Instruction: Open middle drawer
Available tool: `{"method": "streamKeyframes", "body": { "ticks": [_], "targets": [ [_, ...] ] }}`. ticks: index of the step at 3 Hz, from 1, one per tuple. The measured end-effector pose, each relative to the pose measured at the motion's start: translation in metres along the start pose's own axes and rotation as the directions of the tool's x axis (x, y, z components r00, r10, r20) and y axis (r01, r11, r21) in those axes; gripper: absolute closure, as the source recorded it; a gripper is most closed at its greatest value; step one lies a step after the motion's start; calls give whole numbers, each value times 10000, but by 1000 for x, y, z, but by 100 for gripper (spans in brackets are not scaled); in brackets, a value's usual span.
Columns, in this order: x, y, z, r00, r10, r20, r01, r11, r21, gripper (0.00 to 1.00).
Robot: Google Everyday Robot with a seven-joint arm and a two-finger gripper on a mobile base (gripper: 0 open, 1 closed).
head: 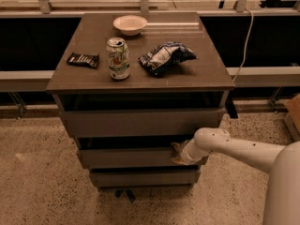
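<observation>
The middle drawer (131, 157) is the mid-sized grey-brown front of three in the cabinet, with a dark gap along its top edge. My gripper (178, 153) is at the right end of that front, at its top edge, with the white arm (234, 150) reaching in from the right. The wrist hides most of the gripper. The widest top front (140, 122) and the narrowest bottom front (143, 177) sit above and below it.
On the cabinet top (197, 74) stand a white bowl (130, 24), a drink can (118, 58), a crumpled chip bag (165, 57) and a dark snack bar (83, 59). A rail and dark panels run behind. A cardboard box (293, 115) sits at the right on the speckled floor.
</observation>
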State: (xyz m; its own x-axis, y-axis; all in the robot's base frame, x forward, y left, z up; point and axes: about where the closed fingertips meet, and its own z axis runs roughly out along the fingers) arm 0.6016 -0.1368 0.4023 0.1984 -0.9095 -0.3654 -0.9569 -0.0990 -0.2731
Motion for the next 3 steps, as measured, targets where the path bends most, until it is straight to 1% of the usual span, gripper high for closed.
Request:
{"method": "streamKeyframes", "body": {
  "ticks": [1, 3],
  "targets": [
    [0, 0, 0, 10000, 0, 0, 0, 10000, 0, 82],
    [0, 0, 0, 10000, 0, 0, 0, 10000, -1, 36]
  ]
}}
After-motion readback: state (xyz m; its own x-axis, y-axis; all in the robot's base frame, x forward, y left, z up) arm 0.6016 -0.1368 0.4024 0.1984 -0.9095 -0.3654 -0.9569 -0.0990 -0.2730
